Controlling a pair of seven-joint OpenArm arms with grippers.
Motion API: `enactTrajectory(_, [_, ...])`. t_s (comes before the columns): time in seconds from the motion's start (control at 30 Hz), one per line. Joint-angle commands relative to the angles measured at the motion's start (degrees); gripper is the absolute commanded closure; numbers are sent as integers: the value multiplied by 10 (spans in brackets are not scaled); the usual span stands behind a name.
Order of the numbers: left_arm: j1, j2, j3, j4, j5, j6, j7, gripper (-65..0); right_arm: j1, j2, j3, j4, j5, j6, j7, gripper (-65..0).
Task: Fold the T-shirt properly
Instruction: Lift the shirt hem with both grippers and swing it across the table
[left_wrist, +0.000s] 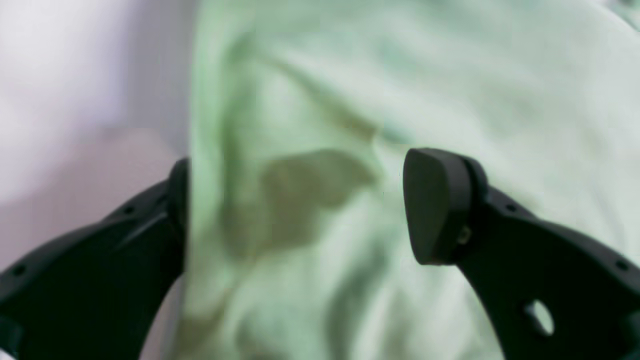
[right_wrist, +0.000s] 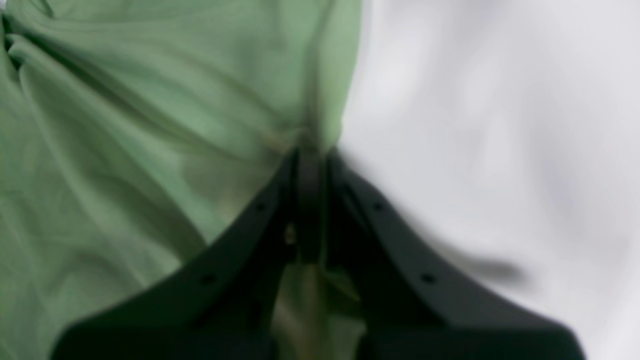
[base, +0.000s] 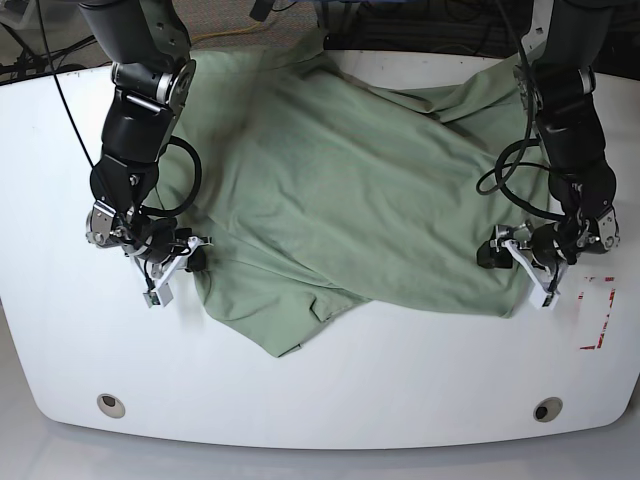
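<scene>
T-shirt (base: 350, 190) spread rumpled across the white table (base: 420, 370), an arm at each side edge.

Soft, light knit that will drape, wrinkle and slide rather than hold a line, so I judge the hems and side edges the best holds. Right gripper (right_wrist: 310, 165) has its fingers pinched shut on the shirt's edge; left gripper (left_wrist: 300, 205) stands with fingers spread wide, straddling the opposite edge without clamping it.

The T-shirt (base: 350, 190) covers the table (base: 330, 380) centre between both arms; the near strip lies bare.
</scene>
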Motion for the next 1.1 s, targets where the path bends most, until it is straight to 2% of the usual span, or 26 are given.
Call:
enactTrajectory(0.0, [-7, -6, 0, 3, -12, -5, 21, -414, 18, 6, 1, 9, 10, 4, 10, 0])
enactTrajectory(0.17, [2, -7, -4, 2, -17, -4, 15, -221, 18, 6, 1, 9, 10, 4, 10, 0])
enactTrajectory(0.23, [5, -7, -2, 2, -17, -4, -1, -94, 18, 6, 1, 9, 10, 4, 10, 0])
enactTrajectory(0.3, [9, -8, -3, 2, -17, -2, -9, -1, 18, 6, 1, 9, 10, 4, 10, 0])
enactTrajectory(0.43, [31, -7, -4, 27, -19, 32, -13, -3, 18, 6, 1, 9, 10, 4, 10, 0])
enactTrajectory(0.73, [60, -6, -1, 184, -17, 37, -8, -1, 19, 6, 1, 86, 11, 4, -26, 0])
enactTrajectory(0.83, [60, -6, -1, 228, -17, 39, 15, -1, 24, 8, 1, 106, 11, 4, -39, 0])
enactTrajectory(1.07, [60, -6, -1, 362, -17, 72, 34, -1, 65, 13, 0, 132, 11, 4, -58, 0])
